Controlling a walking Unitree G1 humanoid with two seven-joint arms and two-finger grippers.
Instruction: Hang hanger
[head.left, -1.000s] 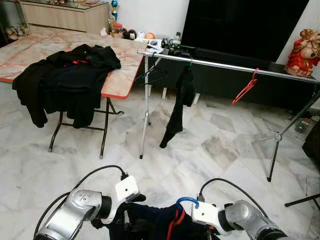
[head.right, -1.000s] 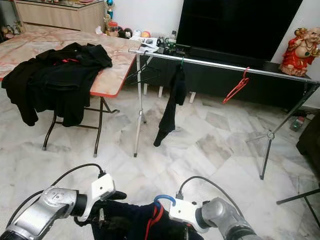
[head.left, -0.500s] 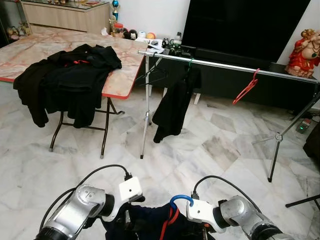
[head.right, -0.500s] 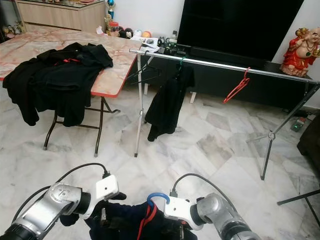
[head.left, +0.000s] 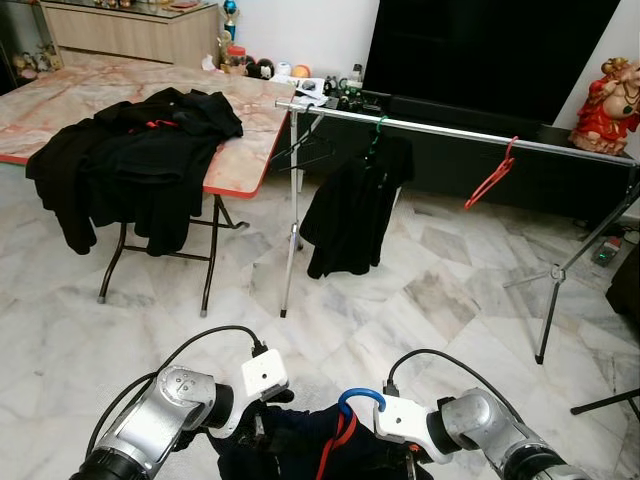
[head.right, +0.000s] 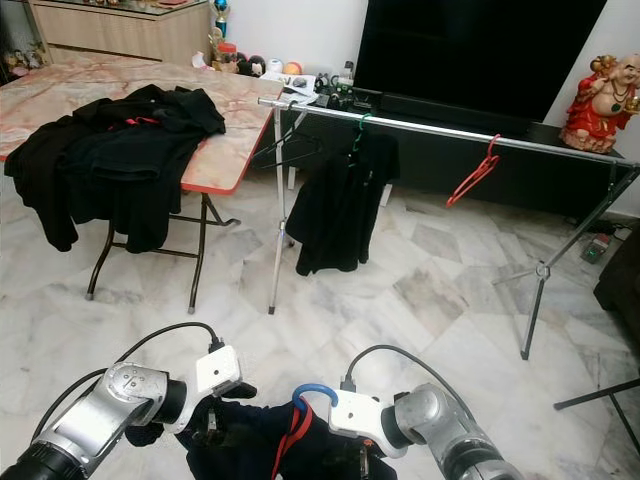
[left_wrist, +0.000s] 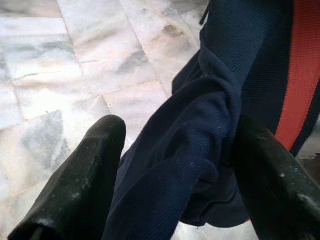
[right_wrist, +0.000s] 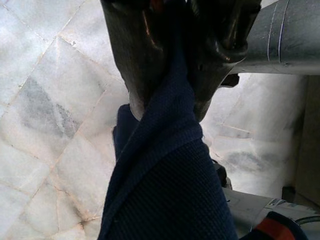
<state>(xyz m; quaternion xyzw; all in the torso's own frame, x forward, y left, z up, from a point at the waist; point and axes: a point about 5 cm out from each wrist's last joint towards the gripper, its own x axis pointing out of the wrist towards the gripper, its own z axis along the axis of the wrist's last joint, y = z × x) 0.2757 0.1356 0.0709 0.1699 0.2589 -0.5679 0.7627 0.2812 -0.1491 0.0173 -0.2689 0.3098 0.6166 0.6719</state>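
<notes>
A navy garment with a red stripe (head.left: 320, 450) sits on a hanger with a blue hook (head.left: 358, 401), low in front of me between both arms. My left gripper (left_wrist: 175, 175) is open around a bunched fold of the navy cloth, one finger (left_wrist: 75, 175) on each side of it. The right gripper (right_wrist: 172, 95) is shut on the same garment near the hook. Ahead, a silver clothes rail (head.left: 450, 132) carries a black hanger (head.left: 300, 150), a black garment on a green hanger (head.left: 352, 205) and a red hanger (head.left: 492, 177).
A folding table (head.left: 245, 160) with a pile of black clothes (head.left: 135, 150) stands to the left. The rail's tripod legs (head.left: 550, 290) reach onto the marble floor. Behind the rail are a dark TV (head.left: 490, 50) and a red statue (head.left: 606, 105).
The black garment on the rail has turned from a narrow hanging strip to face me broadly. Both arms have drawn slightly closer together with the navy garment.
</notes>
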